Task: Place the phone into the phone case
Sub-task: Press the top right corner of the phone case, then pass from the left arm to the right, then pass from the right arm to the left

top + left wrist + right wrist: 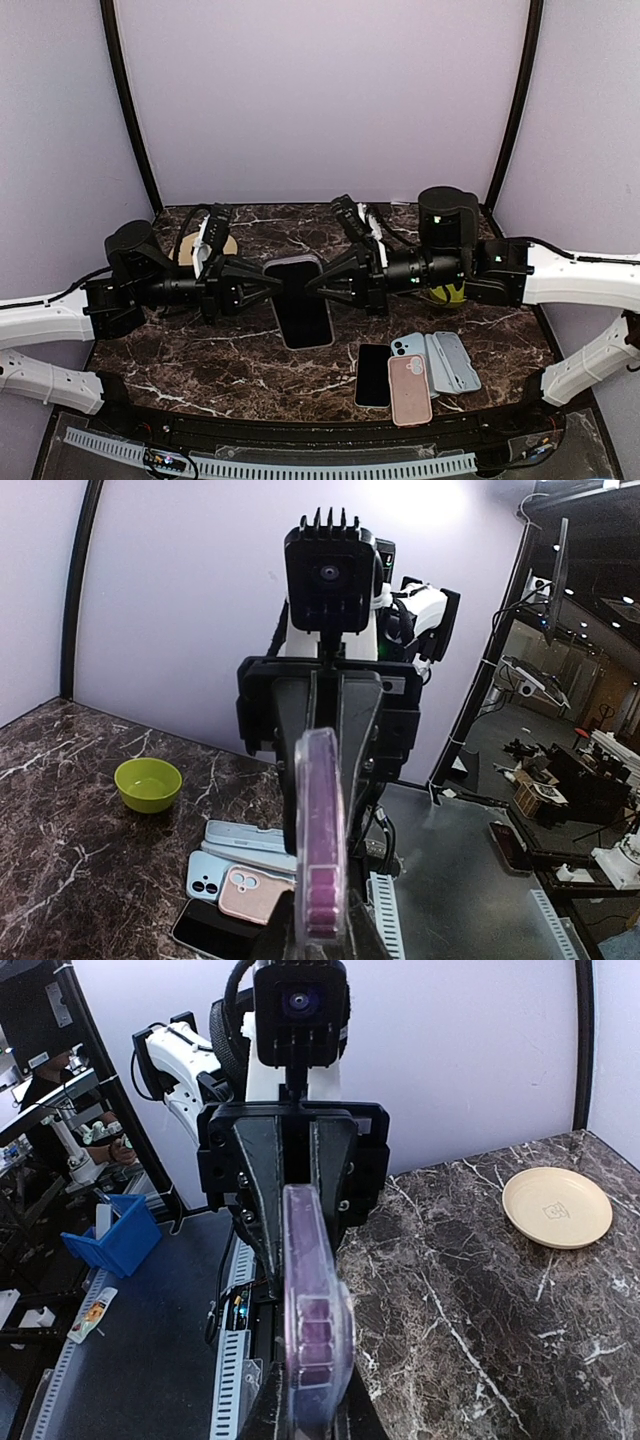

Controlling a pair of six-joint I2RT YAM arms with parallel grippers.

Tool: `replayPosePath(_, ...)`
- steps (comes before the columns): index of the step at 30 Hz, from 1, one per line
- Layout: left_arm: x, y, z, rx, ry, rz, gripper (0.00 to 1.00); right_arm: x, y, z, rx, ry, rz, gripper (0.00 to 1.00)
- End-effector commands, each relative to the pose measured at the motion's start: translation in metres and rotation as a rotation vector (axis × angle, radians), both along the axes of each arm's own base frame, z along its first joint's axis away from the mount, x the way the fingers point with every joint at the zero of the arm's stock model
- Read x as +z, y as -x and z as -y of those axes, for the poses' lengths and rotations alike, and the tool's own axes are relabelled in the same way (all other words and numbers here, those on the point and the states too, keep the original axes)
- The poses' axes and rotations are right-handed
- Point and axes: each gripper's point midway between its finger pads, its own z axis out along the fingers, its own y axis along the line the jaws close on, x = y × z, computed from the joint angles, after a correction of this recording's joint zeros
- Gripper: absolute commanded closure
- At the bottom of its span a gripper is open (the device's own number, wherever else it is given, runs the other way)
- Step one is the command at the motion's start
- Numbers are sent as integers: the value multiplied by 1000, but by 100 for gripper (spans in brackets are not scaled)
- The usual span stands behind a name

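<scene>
A phone [302, 305] with a dark screen sits in a translucent purple phone case [322, 840] and hangs above the middle of the marble table. My left gripper [274, 286] is shut on its left long edge. From the other side my right gripper [313, 284] is shut on the right long edge. In each wrist view the case [315, 1305] shows edge-on, standing between that gripper's fingers, with the opposite gripper right behind it. The screen faces up toward the top camera.
A pile lies at the front right: a black phone [373, 375], a pink case [409, 389], a light blue phone [408, 346] and grey-blue cases [456, 362]. A green bowl [148, 783] sits behind the right arm. A tan plate [557, 1206] lies at the back left.
</scene>
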Motion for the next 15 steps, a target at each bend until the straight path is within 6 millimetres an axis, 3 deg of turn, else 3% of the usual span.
replayPosePath(1, 16, 2, -4, 11, 42, 9, 100, 28, -8, -1, 15, -84, 33, 100)
replayPosePath(2, 15, -1, -4, 27, 43, 9, 100, 30, -9, -1, 11, -89, 27, 100)
replayPosePath(3, 15, -3, -4, 40, 45, 9, 92, 34, -12, 0, 6, -99, 25, 100)
replayPosePath(4, 13, -8, -5, 66, 49, 8, 84, 38, -14, 1, 4, -113, 19, 100)
replayPosePath(5, 12, -11, -5, 83, 51, 8, 69, 42, -16, 3, 1, -130, 14, 100)
replayPosePath(8, 2, -20, -5, 129, 54, 6, 45, 58, -23, 5, 2, -189, -5, 100)
replayPosePath(12, -8, -27, -3, 155, 33, -6, 36, 79, -28, 3, 26, -244, -24, 100)
replayPosePath(15, -5, -27, -1, 152, 47, 36, 32, 93, -33, 0, 41, -277, -9, 100)
